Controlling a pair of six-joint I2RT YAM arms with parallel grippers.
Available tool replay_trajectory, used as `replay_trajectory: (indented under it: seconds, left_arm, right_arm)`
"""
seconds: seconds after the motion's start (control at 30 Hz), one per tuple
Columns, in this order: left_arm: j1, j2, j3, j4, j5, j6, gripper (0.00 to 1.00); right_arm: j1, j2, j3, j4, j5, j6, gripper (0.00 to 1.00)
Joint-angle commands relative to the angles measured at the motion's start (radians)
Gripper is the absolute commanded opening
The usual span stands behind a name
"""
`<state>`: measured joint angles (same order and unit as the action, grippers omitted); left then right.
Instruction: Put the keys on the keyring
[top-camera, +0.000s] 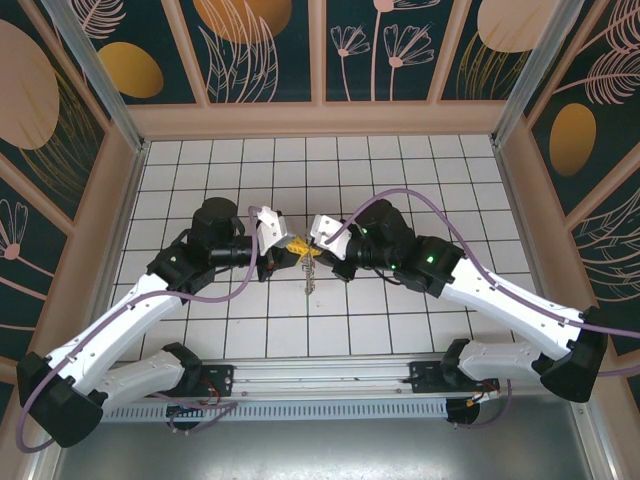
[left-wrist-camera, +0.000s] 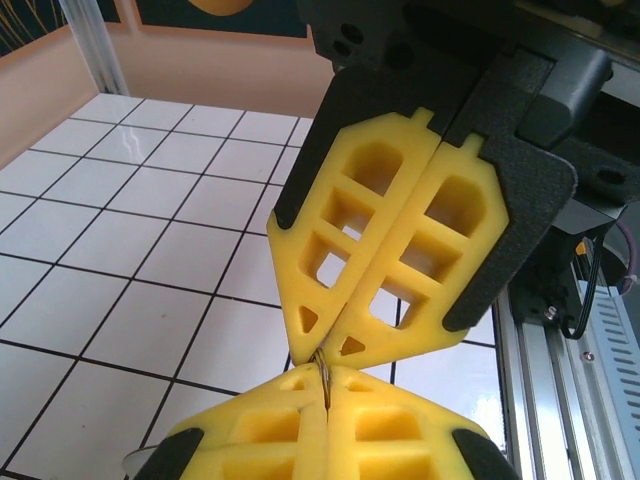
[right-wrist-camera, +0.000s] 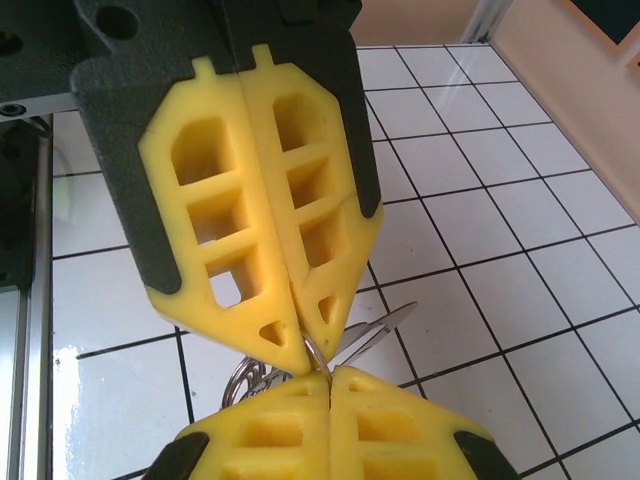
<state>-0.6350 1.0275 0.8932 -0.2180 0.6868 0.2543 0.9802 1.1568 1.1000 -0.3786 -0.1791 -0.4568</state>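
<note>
Together, left tool (left-wrist-camera: 325, 388) and right tool (right-wrist-camera: 328, 388) tight on thin silver keyring (right-wrist-camera: 312, 355).

Counted: 2 arms (top-camera: 130, 320). 2 grippers, namely left gripper (top-camera: 292, 245) and right gripper (top-camera: 305, 246), tip to tip. 4 yellow fingers (left-wrist-camera: 400, 250), two per gripper. 2 purple cables (top-camera: 400, 190), one per arm. 1 keyring (top-camera: 310, 270), between the fingertips. Silver loops (right-wrist-camera: 245, 375) on it overlapping, number not resolved. 1 flat silver blade (right-wrist-camera: 375, 335) seen from right wrist. 1 tiled table (top-camera: 400, 330).
</note>
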Motion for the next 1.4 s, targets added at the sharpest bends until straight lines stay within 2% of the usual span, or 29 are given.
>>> replay_trajectory:
  seconds: [0.0,0.13,0.2,0.23,0.33,0.73,0.9,1.0,1.37]
  left_arm:
    - [-0.012,0.009,0.016,0.025,0.041,0.005,0.00]
    - [-0.011,-0.023,-0.010,0.103,0.083,-0.039,0.00]
    - [-0.011,-0.037,-0.014,0.150,0.115,-0.068,0.00]
    - [-0.012,-0.043,-0.019,0.177,0.134,-0.085,0.00]
    - [-0.011,-0.047,-0.014,0.229,0.162,-0.126,0.00]
    - [-0.011,-0.122,-0.098,0.472,0.215,-0.281,0.00]
    - [-0.011,-0.140,-0.146,0.591,0.214,-0.361,0.00]
    - [-0.011,-0.139,-0.138,0.548,0.203,-0.340,0.00]
    - [-0.012,-0.086,-0.010,0.153,0.069,-0.124,0.00]
  right_arm:
    - [0.032,-0.011,0.031,0.070,-0.059,-0.035,0.00]
    - [0.032,-0.037,-0.011,0.102,-0.141,-0.011,0.01]
    - [0.032,-0.037,-0.024,0.106,-0.159,0.006,0.15]
    - [0.033,-0.034,-0.027,0.105,-0.170,0.012,0.19]
    - [0.032,-0.037,-0.048,0.127,-0.204,0.030,0.21]
    - [0.017,-0.124,-0.143,0.298,-0.280,0.095,0.16]
    - [0.008,-0.161,-0.169,0.355,-0.306,0.110,0.00]
    - [0.003,-0.179,-0.169,0.360,-0.306,0.104,0.00]
    - [-0.001,-0.191,-0.127,0.269,-0.220,0.032,0.00]
